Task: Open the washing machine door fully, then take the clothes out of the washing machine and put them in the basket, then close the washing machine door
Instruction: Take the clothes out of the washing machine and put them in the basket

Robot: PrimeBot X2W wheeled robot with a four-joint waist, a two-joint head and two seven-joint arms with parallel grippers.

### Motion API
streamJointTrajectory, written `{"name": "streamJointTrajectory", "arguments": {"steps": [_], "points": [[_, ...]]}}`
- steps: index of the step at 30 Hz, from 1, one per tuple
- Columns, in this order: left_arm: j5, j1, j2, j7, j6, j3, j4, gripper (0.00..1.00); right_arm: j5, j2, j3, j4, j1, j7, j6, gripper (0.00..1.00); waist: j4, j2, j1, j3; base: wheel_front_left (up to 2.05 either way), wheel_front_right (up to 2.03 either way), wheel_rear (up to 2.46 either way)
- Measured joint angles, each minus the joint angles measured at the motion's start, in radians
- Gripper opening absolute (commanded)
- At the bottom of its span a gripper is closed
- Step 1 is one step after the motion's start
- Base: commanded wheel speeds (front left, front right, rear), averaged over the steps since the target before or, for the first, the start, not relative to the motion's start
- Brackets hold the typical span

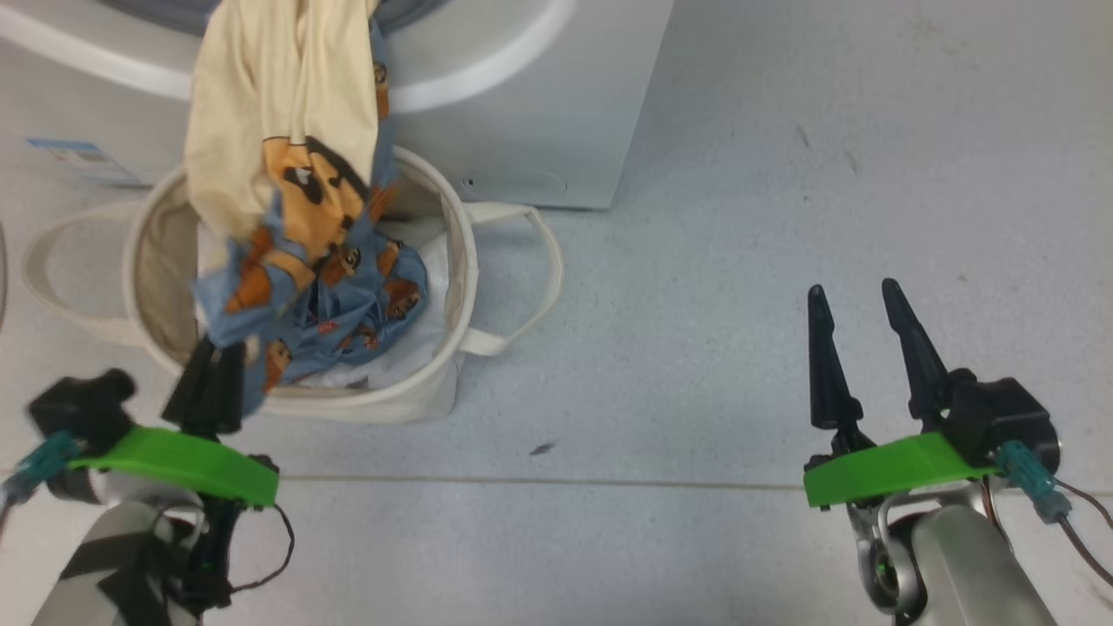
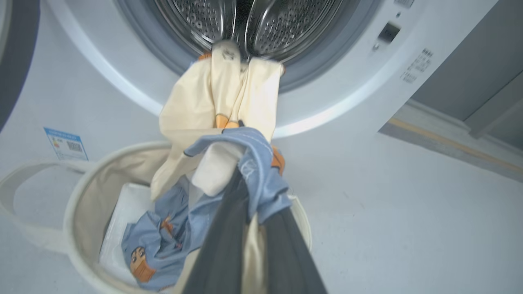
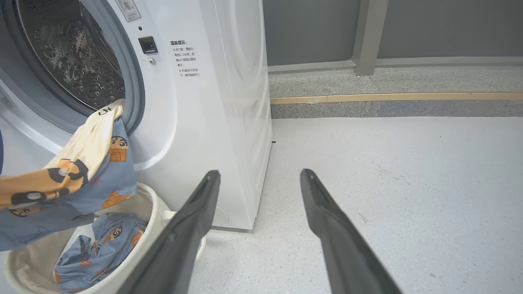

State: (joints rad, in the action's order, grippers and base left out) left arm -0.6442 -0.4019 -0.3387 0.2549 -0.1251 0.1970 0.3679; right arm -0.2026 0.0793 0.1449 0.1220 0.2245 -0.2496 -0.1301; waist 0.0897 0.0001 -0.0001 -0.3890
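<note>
A cream garment (image 1: 261,113) with blue and orange patches hangs out of the washing machine (image 1: 539,130) drum (image 2: 261,24) and stretches down over the basket (image 1: 461,261). My left gripper (image 1: 211,369) is shut on its lower blue end, and the left wrist view shows the fabric (image 2: 253,163) pinched between the fingers. The light blue garment (image 1: 365,304) with orange prints lies inside the basket. My right gripper (image 1: 856,300) hovers open over the floor to the right, holding nothing. The door's dark rim (image 2: 16,61) shows at the left edge of the left wrist view.
A flat white pad (image 2: 122,204) lines the basket's bottom. The basket's loop handles (image 1: 539,261) stick out on both sides. In the right wrist view a raised kerb (image 3: 388,98) and a grey wall run behind the pale floor (image 1: 826,174).
</note>
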Motion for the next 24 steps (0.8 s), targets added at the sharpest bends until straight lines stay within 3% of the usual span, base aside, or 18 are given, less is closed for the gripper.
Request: {"name": "streamJointTrajectory", "arguments": {"steps": [5, 14, 24], "points": [[-0.035, -0.168, -0.005, -0.007, 0.000, 0.152, 0.319, 0.00, 0.009, 0.006, 0.001, -0.021, 0.034, 0.000, 0.000, 1.00, 0.010, -0.0001, 0.0000, -0.061, 0.00, 0.00, 0.00], [-0.128, -0.440, 0.012, -0.028, 0.000, 0.311, 0.642, 0.00, 0.033, 0.005, -0.027, -0.070, 0.057, 0.000, 0.000, 1.00, 0.046, -0.0001, 0.0000, -0.190, 0.00, 0.00, 0.00], [-0.218, -0.585, 0.014, -0.086, 0.000, 0.347, 0.853, 0.00, 0.064, 0.006, -0.056, -0.135, 0.062, 0.000, 0.000, 1.00, 0.099, -0.0001, 0.0001, -0.309, 0.00, 0.00, 0.00]]}}
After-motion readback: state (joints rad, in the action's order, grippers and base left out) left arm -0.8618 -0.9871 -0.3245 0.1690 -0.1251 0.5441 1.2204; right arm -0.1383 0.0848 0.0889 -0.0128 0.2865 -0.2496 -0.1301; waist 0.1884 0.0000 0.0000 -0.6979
